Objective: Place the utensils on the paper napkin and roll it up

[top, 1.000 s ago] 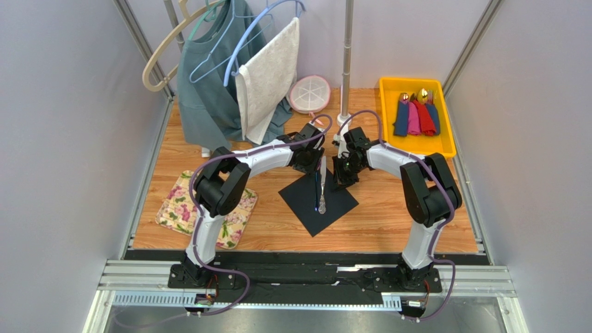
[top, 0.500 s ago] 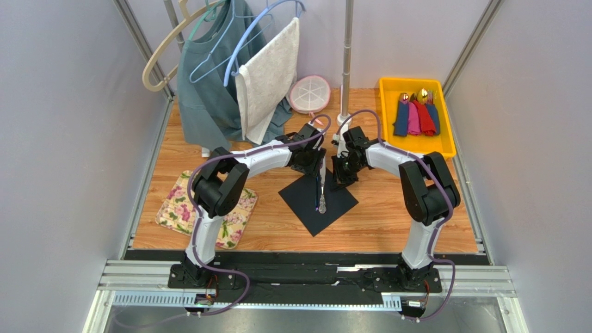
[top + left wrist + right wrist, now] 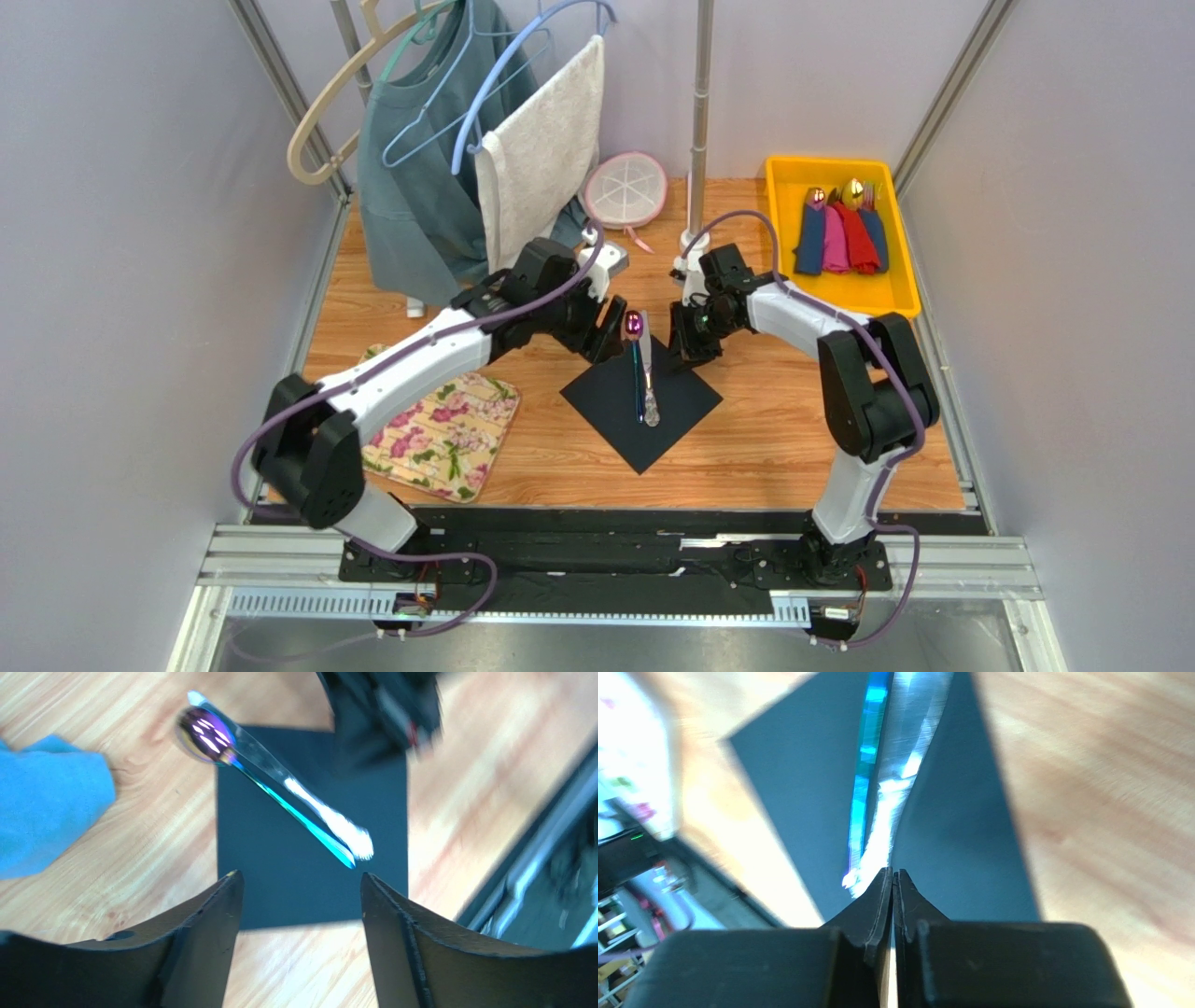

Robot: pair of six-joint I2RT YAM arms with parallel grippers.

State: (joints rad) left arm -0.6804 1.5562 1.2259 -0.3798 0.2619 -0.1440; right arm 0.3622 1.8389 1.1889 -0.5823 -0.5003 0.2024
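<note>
utensils (image 3: 644, 381) | long axis along paper napkin (image 3: 603, 401) diagonal | spoon bowl (image 3: 634, 325) pointing away

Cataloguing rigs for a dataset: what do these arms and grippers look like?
The left arm and right arm have white shells between black joints, with a purple cable looped along each. The left gripper and right gripper have plain black tapered fingers.

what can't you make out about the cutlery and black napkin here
- Left wrist view: the slim iridescent cutlery pieces overlap and glare; count unclear.
- Right wrist view: their heads cut off by the top edge, blurred.
- Top view: the thin black paper napkin's far edge partly hidden by the right end effector.
</note>
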